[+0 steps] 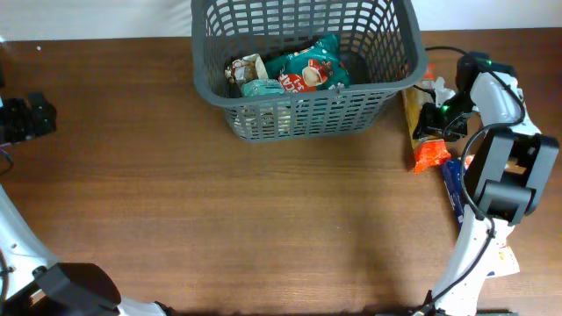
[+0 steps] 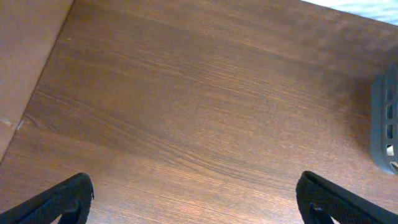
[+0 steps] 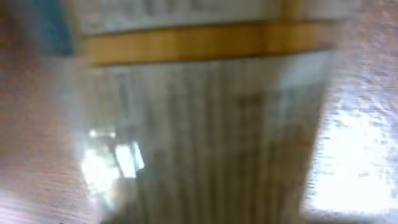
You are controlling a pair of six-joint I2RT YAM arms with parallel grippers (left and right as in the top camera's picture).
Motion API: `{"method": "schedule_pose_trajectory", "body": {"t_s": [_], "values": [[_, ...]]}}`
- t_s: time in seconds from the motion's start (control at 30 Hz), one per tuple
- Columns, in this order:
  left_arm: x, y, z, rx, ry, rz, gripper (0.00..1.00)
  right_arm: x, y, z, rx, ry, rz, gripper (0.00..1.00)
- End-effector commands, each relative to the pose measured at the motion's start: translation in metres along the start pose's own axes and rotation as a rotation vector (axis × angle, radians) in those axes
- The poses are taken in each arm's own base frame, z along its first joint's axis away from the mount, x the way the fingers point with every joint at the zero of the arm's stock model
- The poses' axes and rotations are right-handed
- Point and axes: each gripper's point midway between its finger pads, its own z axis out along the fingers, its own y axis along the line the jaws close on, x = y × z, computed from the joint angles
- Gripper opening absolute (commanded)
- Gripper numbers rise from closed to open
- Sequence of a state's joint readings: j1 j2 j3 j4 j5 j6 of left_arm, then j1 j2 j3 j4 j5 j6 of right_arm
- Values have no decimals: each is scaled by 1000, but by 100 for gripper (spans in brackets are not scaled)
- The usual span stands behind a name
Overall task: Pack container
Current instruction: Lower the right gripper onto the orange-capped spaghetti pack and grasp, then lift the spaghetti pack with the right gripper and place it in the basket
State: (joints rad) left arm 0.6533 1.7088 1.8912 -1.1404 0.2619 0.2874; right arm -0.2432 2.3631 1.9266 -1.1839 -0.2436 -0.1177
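The left fingers (image 2: 69,200) stand wide apart over bare desk (image 2: 186,112) at the left edge, holding and touching nothing. The container (image 1: 303,110) sits at the far middle, with snack packets (image 1: 303,70) inside. The right fingers (image 1: 432,121) are at a yellow packet (image 1: 409,107) just right of the container. The wrist view is too blurred to tell whether they grip it.
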Motion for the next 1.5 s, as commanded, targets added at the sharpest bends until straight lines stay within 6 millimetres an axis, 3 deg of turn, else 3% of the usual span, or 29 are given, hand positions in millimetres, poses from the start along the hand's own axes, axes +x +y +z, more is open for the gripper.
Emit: {"method": "schedule_pose_trajectory", "body": {"t_s": [0.0,0.07,0.17,0.27,0.37,0.6,0.63,0.67,0.73,0.77,0.87,0.97,1.1,1.23,1.33,1.47], "values": [[0,-1,0,10,-1,-12,99,3,-3,9,-22,18,66,9],[0,-1,0,10,-1,-12,99,2,-5,7,-40,10,97,4],[0,-1,0,10,-2,-12,99,-3,-1,0,-119,-17,120,4],[0,-1,0,10,-2,-12,99,-14,1,-21,-207,-66,165,4],[0,-1,0,10,-2,-12,99,-29,0,-54,-269,-138,187,4],[0,-1,0,10,-2,-12,99,-62,18,-164,-359,-364,116,4],[0,-1,0,10,-2,-12,99,-65,25,-183,-372,-406,98,4],[0,-1,0,10,-2,-12,99,-69,40,-216,-410,-475,66,4],[0,-1,0,10,-2,-12,99,-70,64,-252,-460,-555,-8,4],[0,-1,0,10,-2,-12,99,-66,84,-282,-492,-619,-64,4],[0,-1,0,10,-2,-12,99,-48,130,-330,-534,-722,-197,4],[0,-1,0,10,-2,-12,99,-25,174,-357,-542,-784,-315,4],[0,-1,0,10,-2,-12,99,7,229,-371,-528,-807,-493,4],[0,-1,0,10,-2,-12,99,29,277,-356,-490,-775,-647,4],[0,-1,0,10,-1,-12,99,37,299,-335,-416,-734,-733,4],[0,-1,0,10,-2,-12,99,34,309,-305,-217,-702,-814,4]]}}
